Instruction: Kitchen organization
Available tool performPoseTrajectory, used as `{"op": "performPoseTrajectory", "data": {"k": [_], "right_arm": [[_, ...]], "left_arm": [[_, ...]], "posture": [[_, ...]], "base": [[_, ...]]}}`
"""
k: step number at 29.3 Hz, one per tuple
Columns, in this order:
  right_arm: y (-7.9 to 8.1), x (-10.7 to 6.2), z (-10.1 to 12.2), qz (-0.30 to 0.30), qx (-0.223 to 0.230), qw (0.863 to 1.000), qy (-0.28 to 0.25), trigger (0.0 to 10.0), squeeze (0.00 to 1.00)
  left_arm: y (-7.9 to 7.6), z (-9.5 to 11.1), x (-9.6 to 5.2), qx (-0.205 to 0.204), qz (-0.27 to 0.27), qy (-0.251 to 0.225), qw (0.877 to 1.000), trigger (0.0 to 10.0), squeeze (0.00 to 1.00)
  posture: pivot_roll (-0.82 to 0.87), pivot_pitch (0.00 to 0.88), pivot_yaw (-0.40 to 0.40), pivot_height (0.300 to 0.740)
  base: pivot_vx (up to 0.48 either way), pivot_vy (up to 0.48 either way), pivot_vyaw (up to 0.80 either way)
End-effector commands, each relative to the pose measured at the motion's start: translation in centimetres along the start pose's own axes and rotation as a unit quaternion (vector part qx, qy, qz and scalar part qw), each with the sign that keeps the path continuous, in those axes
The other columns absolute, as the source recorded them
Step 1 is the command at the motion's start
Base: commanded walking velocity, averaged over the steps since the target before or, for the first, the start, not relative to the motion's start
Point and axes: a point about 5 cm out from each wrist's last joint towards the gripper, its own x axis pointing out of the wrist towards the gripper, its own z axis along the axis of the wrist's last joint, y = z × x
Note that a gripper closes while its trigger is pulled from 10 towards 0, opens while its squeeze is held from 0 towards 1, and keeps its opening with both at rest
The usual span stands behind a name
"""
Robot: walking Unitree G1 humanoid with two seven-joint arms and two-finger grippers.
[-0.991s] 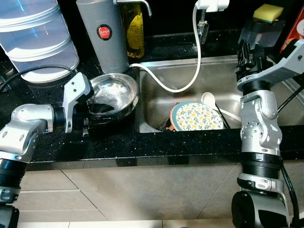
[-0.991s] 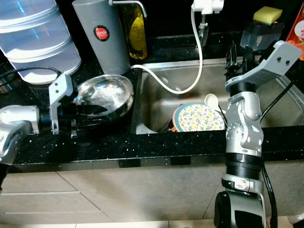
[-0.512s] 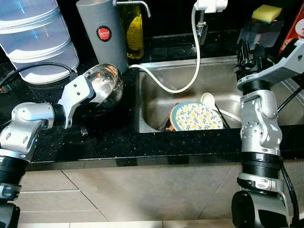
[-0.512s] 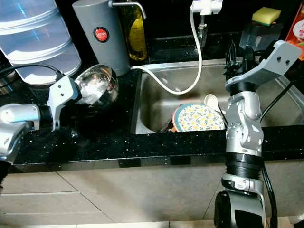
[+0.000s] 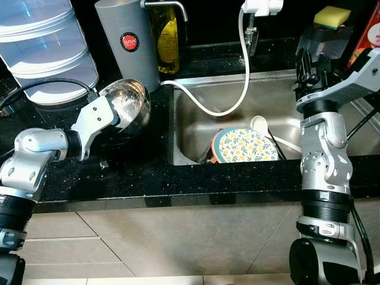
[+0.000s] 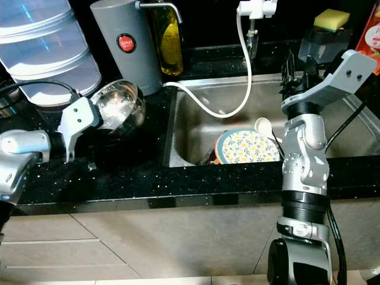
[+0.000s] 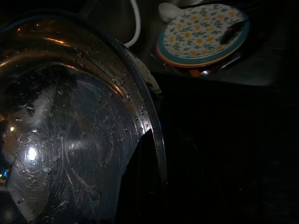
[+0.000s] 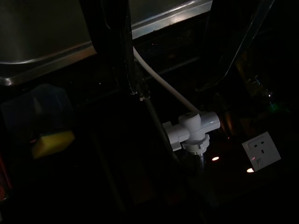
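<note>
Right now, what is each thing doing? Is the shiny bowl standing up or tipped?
Steel bowl: tipped on its side, on the counter, held by the left gripper.
Flowered plate: leaning in the sink.
White hose: hanging into the sink.
Right gripper: raised, holding nothing.

text: "JAPAN" | on: red round label | item: grey canister (image 5: 129, 44)

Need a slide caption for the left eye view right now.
Left hand tilts a steel bowl on the black counter beside the sink.
</note>
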Motion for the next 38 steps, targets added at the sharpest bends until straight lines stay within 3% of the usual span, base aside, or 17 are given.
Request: {"op": "performPoseTrajectory", "data": {"k": [1, 2, 4, 5, 6, 9, 12, 14, 15, 17, 19, 21, 23, 25, 27, 29, 38], "right_arm": [[0.4, 0.1, -0.2, 0.005, 0.004, 1.000, 0.000, 10.0, 0.00], [0.4, 0.1, -0.2, 0.005, 0.004, 1.000, 0.000, 10.0, 0.00], [0.4, 0.0, -0.3, 0.004, 0.005, 1.000, 0.002, 10.0, 0.00], [0.4, 0.0, -0.3, 0.004, 0.005, 1.000, 0.002, 10.0, 0.00], [0.4, 0.0, -0.4, 0.004, 0.005, 1.000, 0.002, 10.0, 0.00], [0.5, 0.0, -0.4, 0.005, 0.006, 1.000, 0.003, 10.0, 0.00], [1.0, 0.0, -0.7, 0.013, 0.015, 1.000, 0.008, 10.0, 0.00], [3.1, -0.4, -1.6, 0.063, 0.037, 0.997, 0.030, 10.0, 0.00], [3.1, -0.4, -1.6, 0.063, 0.037, 0.997, 0.030, 10.0, 0.00], [5.8, -1.2, -2.7, 0.137, 0.079, 0.985, 0.070, 10.0, 0.00], [6.6, -1.5, -3.0, 0.161, 0.092, 0.979, 0.086, 10.0, 0.00], [7.9, -2.4, -5.3, 0.186, 0.092, 0.965, 0.162, 10.0, 0.00], [7.9, -2.4, -5.3, 0.186, 0.092, 0.965, 0.162, 10.0, 0.00], [9.1, -3.3, -6.7, 0.207, 0.114, 0.948, 0.214, 10.0, 0.00], [9.1, -3.3, -6.7, 0.207, 0.114, 0.948, 0.214, 10.0, 0.00], [10.1, -3.9, -7.6, 0.217, 0.130, 0.934, 0.254, 10.0, 0.00], [11.2, -4.3, -7.9, 0.225, 0.123, 0.929, 0.268, 10.0, 0.00]], "left_arm": [[1.3, 1.5, -0.1, 0.035, 0.058, -0.031, 0.997, 10.0, 0.00], [1.3, 1.5, -0.1, 0.035, 0.058, -0.031, 0.997, 10.0, 0.00], [2.6, 2.5, 0.2, 0.141, 0.150, -0.011, 0.978, 10.0, 0.00], [2.6, 2.5, 0.2, 0.141, 0.150, -0.011, 0.978, 10.0, 0.00], [2.8, 2.8, 0.3, 0.173, 0.173, -0.005, 0.970, 10.0, 0.00], [2.9, 3.2, 0.4, 0.199, 0.191, -0.005, 0.961, 10.0, 0.00], [2.6, 4.0, 0.8, 0.257, 0.197, -0.009, 0.946, 10.0, 0.00], [1.7, 4.3, 1.6, 0.290, 0.177, -0.020, 0.940, 10.0, 0.00], [1.7, 4.3, 1.6, 0.290, 0.177, -0.020, 0.940, 10.0, 0.00], [1.0, 4.1, 2.8, 0.315, 0.153, -0.018, 0.937, 10.0, 0.00], [0.8, 3.9, 3.2, 0.326, 0.150, -0.017, 0.933, 10.0, 0.00], [0.8, 3.7, 4.5, 0.362, 0.151, -0.006, 0.920, 10.0, 0.00], [0.8, 3.7, 4.5, 0.362, 0.151, -0.006, 0.920, 10.0, 0.00], [0.8, 3.6, 5.8, 0.398, 0.150, 0.005, 0.905, 10.0, 0.00], [0.8, 3.6, 5.8, 0.398, 0.150, 0.005, 0.905, 10.0, 0.00], [0.3, 4.0, 7.3, 0.420, 0.137, -0.003, 0.897, 10.0, 0.00], [-1.5, 4.6, 9.7, 0.432, 0.101, -0.036, 0.895, 10.0, 0.00]], "posture": [[0.06, 0.000, 0.072, 0.740], [0.06, 0.000, 0.072, 0.740], [0.06, 0.000, 0.071, 0.740], [0.06, 0.000, 0.071, 0.740], [0.06, 0.000, 0.071, 0.740], [0.07, 0.000, 0.069, 0.740], [0.07, 0.000, 0.069, 0.740], [0.07, 0.000, 0.064, 0.740], [0.07, 0.000, 0.064, 0.740], [0.07, 0.000, 0.065, 0.740], [0.07, 0.000, 0.065, 0.740], [0.06, 0.000, 0.064, 0.740], [0.06, 0.000, 0.064, 0.740], [0.06, 0.000, 0.066, 0.740], [0.06, 0.000, 0.066, 0.740], [0.04, 0.000, 0.074, 0.740], [0.03, 0.000, 0.079, 0.740]], "base": [[0.000, 0.000, 0.00], [0.000, 0.000, 0.00], [0.000, 0.000, 0.00], [0.000, 0.000, 0.00], [0.000, 0.000, 0.00], [0.000, 0.000, 0.00], [0.000, 0.000, 0.00], [0.000, 0.000, 0.00], [0.000, 0.000, 0.00], [0.000, 0.000, 0.00], [0.000, 0.000, 0.00], [0.000, 0.000, 0.00], [0.000, 0.000, 0.00], [0.000, 0.000, 0.00], [0.000, 0.000, 0.00], [0.000, 0.000, 0.00], [0.000, 0.000, 0.00]]}}
